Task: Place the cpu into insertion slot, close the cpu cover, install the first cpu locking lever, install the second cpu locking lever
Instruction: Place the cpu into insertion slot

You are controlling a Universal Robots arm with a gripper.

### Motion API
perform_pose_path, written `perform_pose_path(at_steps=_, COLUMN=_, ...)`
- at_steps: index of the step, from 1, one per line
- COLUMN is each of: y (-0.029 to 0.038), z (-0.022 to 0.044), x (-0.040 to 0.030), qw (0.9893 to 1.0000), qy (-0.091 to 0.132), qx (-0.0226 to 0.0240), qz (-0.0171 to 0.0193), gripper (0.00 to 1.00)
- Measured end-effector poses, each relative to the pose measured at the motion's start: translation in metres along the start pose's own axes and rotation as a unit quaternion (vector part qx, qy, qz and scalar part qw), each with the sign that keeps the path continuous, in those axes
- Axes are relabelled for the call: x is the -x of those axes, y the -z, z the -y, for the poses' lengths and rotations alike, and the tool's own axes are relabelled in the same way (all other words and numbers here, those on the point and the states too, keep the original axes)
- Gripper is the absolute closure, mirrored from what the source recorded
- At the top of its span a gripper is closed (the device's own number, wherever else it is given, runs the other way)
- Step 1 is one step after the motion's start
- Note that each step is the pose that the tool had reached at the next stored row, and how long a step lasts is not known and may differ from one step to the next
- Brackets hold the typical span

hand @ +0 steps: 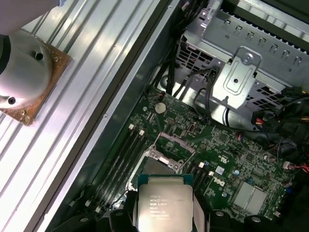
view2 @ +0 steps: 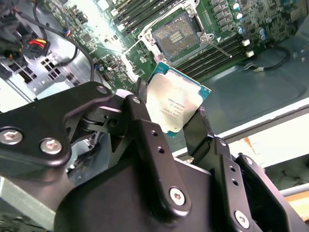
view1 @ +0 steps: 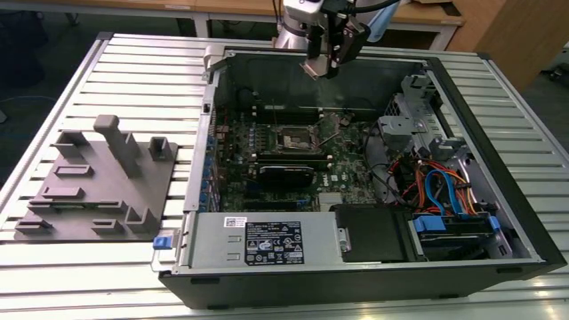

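- My claw (view1: 326, 68) hangs at the upper middle of the exterior view, over the back wall of the open computer case (view1: 498, 253)
- In both wrist views my fingers (view2: 197, 128) are drawn in part way, pinching the cpu (view2: 176, 102) by two opposite edges, silver top towards the cameras
- In the first wrist view the picture's edge cuts off part of the cpu
- The insertion slot (view1: 296, 139) sits mid-board, well apart from the cpu, and its dark centre is bare
- The cpu cover stands open
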State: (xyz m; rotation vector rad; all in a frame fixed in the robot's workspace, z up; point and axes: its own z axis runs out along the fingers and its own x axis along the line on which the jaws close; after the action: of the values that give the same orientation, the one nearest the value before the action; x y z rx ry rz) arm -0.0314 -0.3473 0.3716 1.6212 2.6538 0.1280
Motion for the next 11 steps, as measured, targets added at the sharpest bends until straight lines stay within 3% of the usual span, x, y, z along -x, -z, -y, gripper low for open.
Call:
perform_pose_path(at_steps=4, y=-0.0002, z=0.0, x=0.0001, qw=0.9995, qy=-0.033, qx=0.0006, qz=0.0028, gripper=0.46)
perform_pose_path(at_steps=11, y=-0.0002, z=0.0, x=0.0, qw=0.9994, qy=-0.035, qx=0.0006, qz=0.003, gripper=0.46)
